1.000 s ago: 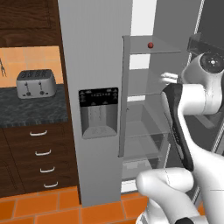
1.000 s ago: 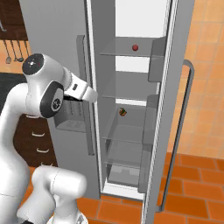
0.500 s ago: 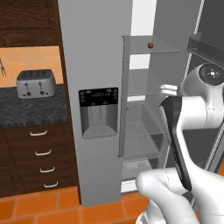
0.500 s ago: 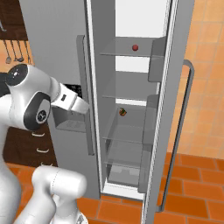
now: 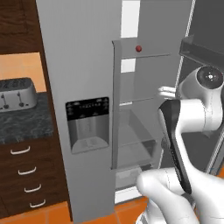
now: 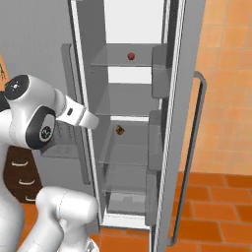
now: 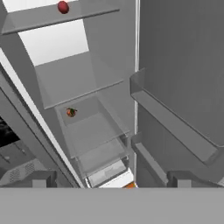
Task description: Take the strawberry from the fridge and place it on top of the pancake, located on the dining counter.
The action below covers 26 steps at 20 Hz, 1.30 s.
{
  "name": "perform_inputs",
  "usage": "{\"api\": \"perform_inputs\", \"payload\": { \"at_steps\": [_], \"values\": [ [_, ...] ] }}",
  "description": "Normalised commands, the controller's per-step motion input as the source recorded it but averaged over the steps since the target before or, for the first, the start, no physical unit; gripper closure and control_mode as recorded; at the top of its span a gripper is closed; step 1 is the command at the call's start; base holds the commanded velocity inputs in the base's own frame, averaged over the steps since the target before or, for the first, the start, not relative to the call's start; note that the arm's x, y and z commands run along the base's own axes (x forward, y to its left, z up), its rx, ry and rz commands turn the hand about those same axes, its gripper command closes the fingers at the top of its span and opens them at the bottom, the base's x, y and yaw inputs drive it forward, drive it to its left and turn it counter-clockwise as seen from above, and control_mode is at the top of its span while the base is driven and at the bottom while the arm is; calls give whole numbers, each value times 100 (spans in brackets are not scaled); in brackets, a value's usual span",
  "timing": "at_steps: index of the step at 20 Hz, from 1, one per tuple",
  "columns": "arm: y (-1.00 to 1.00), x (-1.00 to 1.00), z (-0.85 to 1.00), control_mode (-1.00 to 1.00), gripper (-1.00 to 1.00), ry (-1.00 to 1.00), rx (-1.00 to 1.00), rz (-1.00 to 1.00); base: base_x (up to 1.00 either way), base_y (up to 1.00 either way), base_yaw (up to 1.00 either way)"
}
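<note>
step: reach into the open fridge | gripper: fingers spread wide, empty, in front of the shelves | strawberry: probably the small reddish thing with a green top, two shelves below the top one | advice: enter level above the shelf's front edge, pinch gently.

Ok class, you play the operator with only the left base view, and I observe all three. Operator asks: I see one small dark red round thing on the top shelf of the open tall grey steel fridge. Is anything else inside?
Observer: Yes. A small reddish thing with a green top lies two shelves below the small dark red round thing in the fridge.
Operator: Is the gripper open?
Observer: The hand view shows the gripper open, with nothing between its dark fingertips.
Operator: What is on the open door?
Observer: A long vertical grey handle on its outer face.
</note>
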Motion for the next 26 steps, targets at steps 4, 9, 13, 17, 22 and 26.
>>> {"api": "perform_inputs", "payload": {
  "at_steps": [4,9,13,17,22,26],
  "values": [
    [0,0,0,100,-100,0,0,0,89,-10,-12],
    [0,0,0,100,-100,0,0,0,58,-41,2],
    [0,0,0,100,-100,0,0,0,50,-36,16],
    [0,0,0,100,-100,0,0,0,68,-9,15],
    [-3,11,7,-100,-100,0,0,2,49,-6,9],
    [3,80,73,-100,-100,0,0,7,0,0,0]
  ]
}}
